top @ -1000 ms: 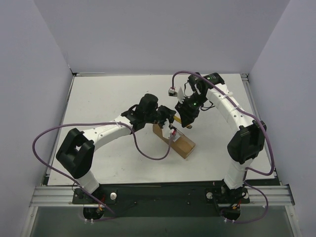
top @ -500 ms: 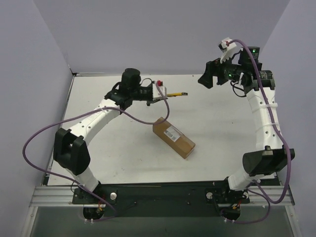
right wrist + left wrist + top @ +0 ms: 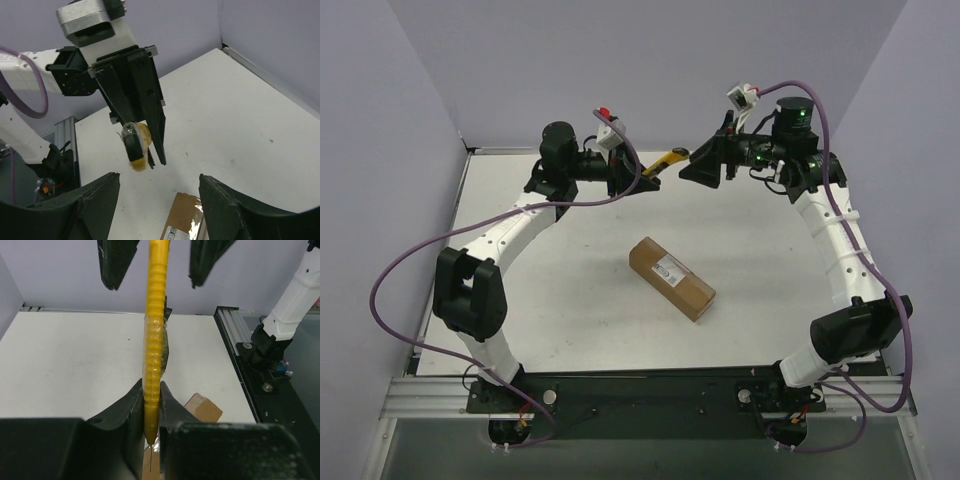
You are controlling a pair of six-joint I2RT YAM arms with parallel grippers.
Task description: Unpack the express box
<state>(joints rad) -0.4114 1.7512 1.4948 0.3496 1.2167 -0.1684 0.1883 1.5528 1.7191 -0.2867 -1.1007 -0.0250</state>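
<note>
Yellow knife [image 3: 155,340] is sitting clamped edge-on in the left jaws, raised over the far side of the table [image 3: 520,280]. Right jaws are standing apart and empty, facing the knife's free end without touching it. Box [image 3: 670,278] is lying flat mid-table, label [image 3: 667,268] up, well apart from both arms. Judgement: box is looking shut and its contents are not showing, so cutting, opening and emptying are all remaining.

Robot lab cell: plain enclosure walls [image 3: 650,70], white tabletop [image 3: 550,300], aluminium mounting rail [image 3: 430,398].
</note>
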